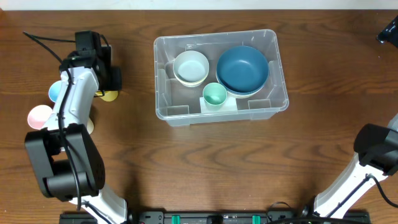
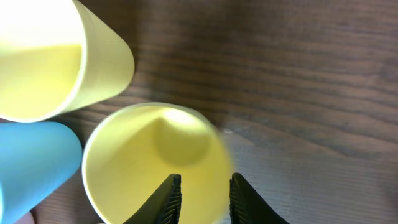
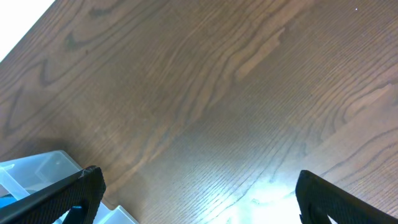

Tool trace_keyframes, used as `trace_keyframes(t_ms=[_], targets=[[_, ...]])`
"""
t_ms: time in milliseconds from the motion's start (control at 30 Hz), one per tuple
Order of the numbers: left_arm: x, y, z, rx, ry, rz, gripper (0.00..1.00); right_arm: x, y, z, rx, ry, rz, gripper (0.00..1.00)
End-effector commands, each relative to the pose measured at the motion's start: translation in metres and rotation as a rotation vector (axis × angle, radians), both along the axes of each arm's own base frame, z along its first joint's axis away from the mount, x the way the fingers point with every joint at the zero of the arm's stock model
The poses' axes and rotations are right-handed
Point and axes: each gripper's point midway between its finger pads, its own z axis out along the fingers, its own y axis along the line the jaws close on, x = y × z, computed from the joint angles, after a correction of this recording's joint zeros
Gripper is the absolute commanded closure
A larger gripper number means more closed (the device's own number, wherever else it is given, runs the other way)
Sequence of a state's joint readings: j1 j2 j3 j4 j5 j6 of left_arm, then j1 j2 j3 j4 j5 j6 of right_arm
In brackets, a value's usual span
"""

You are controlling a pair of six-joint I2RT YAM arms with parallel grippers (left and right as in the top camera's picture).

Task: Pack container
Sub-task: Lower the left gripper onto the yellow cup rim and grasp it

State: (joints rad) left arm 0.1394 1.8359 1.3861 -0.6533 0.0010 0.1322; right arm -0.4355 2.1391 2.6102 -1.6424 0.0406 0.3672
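Downward look at a dark wooden bench [image 1: 323, 162]; at its far middle, one clear container [image 1: 163, 93], long side running left to right, well apart from both arms.

Packing partly done, by the look of it: inside, a cream bowl [image 1: 191, 67] at the left, a blue bowl [image 1: 242, 68] at the right, a small green cup [image 1: 215, 94] just in front, between the two; possibly a paler bowl nested under the blue one, with too little showing to tell.

Left to pack, judging from the cluster at the bench's left side: at least five cups, all outside the container; a near yellow cup [image 2: 143, 162], a second yellow cup [image 2: 56, 56] just beside it, a light blue cup [image 2: 31, 162] close against both, a pink cup [image 1: 40, 116], and a pale yellow cup, partly under the arm, nearest the robot.

Left hand [image 2: 205, 186] partly closed to a narrow gap, set astride the near yellow cup's wall, one finger inside the mouth, the other outside; cannot tell whether actually pinching the rim.

Right hand [image 3: 198, 177] spread as wide as it goes, holding nothing, over bare wood with a corner of the container at the view's lower left.

Count: one container; two bowls for certain; at least six cups, namely three yellow, one blue, one pink, one green; three items in, at least five out.
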Motion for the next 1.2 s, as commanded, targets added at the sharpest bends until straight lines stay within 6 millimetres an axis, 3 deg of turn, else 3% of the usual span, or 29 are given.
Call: trace_keyframes(t_ms=[0, 167, 400, 700, 967, 1167], targets=[[0.006, -0.001, 0.029, 0.01, -0.077, -0.018, 0.72, -0.001, -0.002, 0.002, 0.0, -0.005, -0.018, 0.01], [0.006, -0.003, 0.043, 0.02, -0.106, -0.048, 0.73, -0.001, -0.002, 0.002, -0.001, -0.005, -0.018, 0.01], [0.001, -0.003, 0.036, 0.027, -0.071, -0.076, 0.73, -0.001, -0.002, 0.002, -0.001, -0.005, -0.018, 0.01], [-0.005, -0.004, 0.007, 0.012, 0.015, -0.078, 0.75, -0.001, -0.002, 0.002, 0.0, -0.005, -0.018, 0.01], [-0.006, -0.004, -0.005, 0.006, 0.047, -0.079, 0.76, -0.002, -0.002, 0.002, -0.001, -0.005, -0.018, 0.01], [-0.011, -0.005, -0.028, -0.006, 0.109, -0.076, 0.77, -0.001, -0.002, 0.002, 0.0, -0.005, -0.018, 0.01]])
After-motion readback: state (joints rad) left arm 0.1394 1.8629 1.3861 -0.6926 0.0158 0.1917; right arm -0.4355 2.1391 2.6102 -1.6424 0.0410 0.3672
